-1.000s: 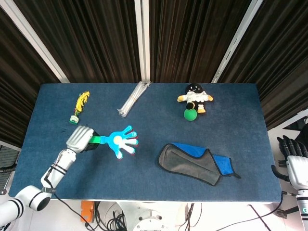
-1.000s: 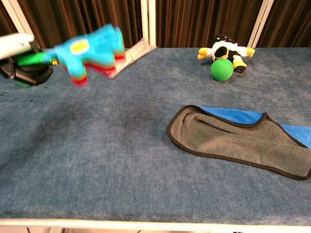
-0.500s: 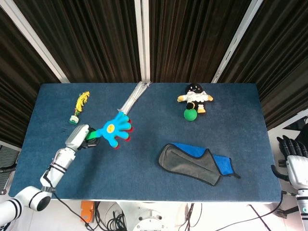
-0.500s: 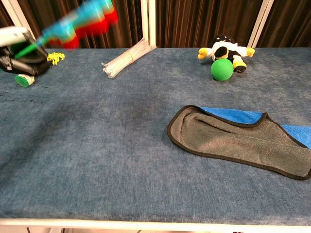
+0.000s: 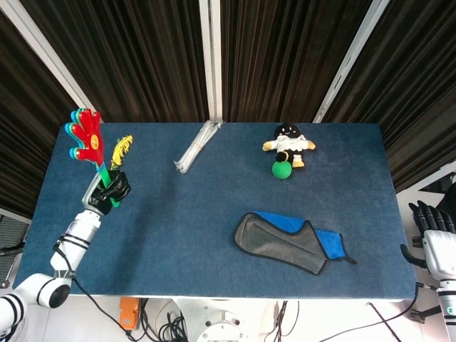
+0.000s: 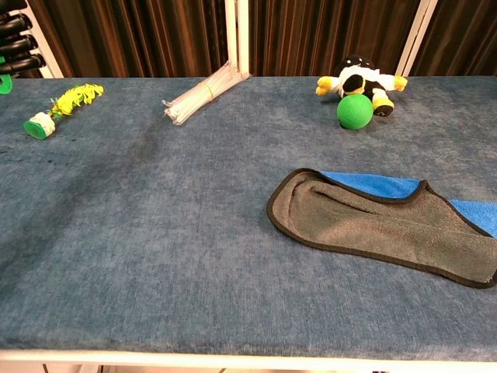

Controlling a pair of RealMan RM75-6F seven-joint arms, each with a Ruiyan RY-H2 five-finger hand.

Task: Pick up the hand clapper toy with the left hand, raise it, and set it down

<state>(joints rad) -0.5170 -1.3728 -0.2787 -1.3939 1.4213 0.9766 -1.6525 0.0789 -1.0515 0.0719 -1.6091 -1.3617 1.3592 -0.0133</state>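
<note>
My left hand (image 5: 108, 192) is clamped around the green handle of the red, blue and green plastic hand clapper toy (image 5: 86, 137), which stands nearly upright above the hand, its red palm-shaped paddles well clear of the blue felt table (image 5: 214, 271) at the far-left edge. I judge this to be the raise step at or near its top; the next move calls for lowering the toy back onto the cloth and loosening the fingers only once it rests flat. Just beyond the hand, very near the toy's handle, lies a yellow feather with a green base (image 5: 118, 155); I would set down short of it to avoid knocking it. Farther to the hand's right lies a bundle of clear plastic straws (image 5: 195, 147), then a grey and blue cloth mitt (image 5: 288, 241), a small green ball (image 5: 282, 169) and a black, white and yellow plush toy (image 5: 288, 142), the last two touching. My right hand (image 5: 433, 226) hangs off the right table edge, holding nothing, fingers loosely spread.
</note>
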